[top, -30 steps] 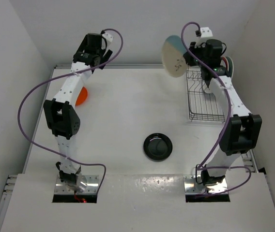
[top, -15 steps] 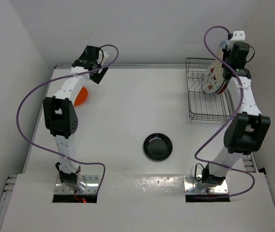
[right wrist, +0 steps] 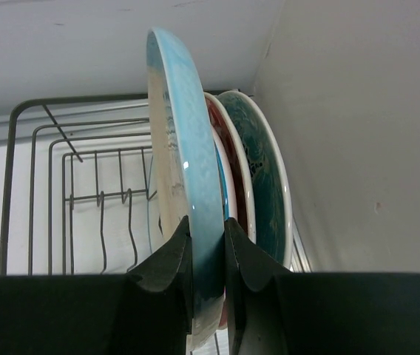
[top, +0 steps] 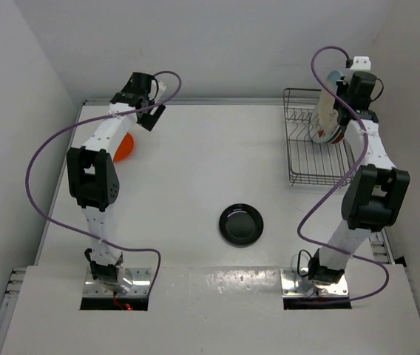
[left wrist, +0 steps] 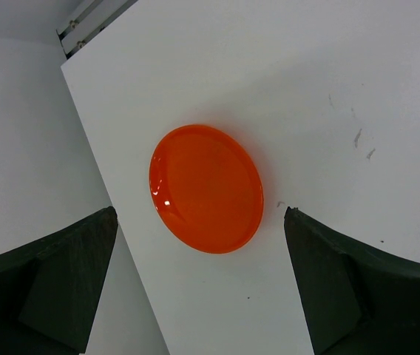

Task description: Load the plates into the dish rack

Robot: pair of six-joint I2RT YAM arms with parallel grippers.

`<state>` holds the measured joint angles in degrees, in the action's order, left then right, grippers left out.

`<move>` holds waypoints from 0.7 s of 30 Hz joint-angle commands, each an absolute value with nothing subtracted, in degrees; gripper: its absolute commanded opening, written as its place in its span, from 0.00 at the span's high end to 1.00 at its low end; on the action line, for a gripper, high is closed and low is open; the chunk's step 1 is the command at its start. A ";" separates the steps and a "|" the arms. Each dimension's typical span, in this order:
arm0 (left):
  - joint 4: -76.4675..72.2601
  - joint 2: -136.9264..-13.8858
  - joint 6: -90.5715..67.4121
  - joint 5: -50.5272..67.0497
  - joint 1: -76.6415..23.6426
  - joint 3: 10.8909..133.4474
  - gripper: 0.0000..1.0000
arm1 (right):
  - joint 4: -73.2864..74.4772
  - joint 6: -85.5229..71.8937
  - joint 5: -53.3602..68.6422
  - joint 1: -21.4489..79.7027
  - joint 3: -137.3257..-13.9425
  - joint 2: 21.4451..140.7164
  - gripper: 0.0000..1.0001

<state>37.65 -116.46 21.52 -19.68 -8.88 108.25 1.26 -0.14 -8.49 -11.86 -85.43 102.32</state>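
Orange and glossy, the small orange plate (left wrist: 206, 188) lies flat on the white table (top: 195, 163) at its far left side, close to the edge. The left gripper (top: 151, 115) hangs above it with its two fingers (left wrist: 55, 288) spread wide, one on either side of the plate in the wrist view and touching nothing.

Across the table, the right gripper (right wrist: 206, 251) is pinching the rim of the cream-and-blue plate (right wrist: 184, 148), its dark fingertips pressed against both faces. That plate stands upright on edge over the far right end of the dish rack (top: 306, 166). Its lower edge is hidden behind the fingers, so whether it rests in a slot cannot be told. Just beside it, toward the wall (right wrist: 343, 148), the other plates (right wrist: 262, 177) stand on edge close together (the outermost shows a teal face with a pale rim). From above, a white face with red marks is visible on the stack.

The rack's remaining wire dividers (right wrist: 69, 192) stand bare to the left of the held plate.

The small black plate (top: 241, 224) lies flat near the middle of the table, well apart from both grippers and from the rack.
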 commanded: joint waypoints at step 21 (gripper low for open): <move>37.35 -117.51 21.18 -20.13 -7.65 108.46 0.00 | -7.65 -3.86 -9.41 -10.90 -83.15 97.20 1.00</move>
<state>37.69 -117.30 21.56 -19.73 -8.45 108.05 1.48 -2.42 -8.95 -10.90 -82.96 100.31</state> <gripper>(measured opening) 0.997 0.166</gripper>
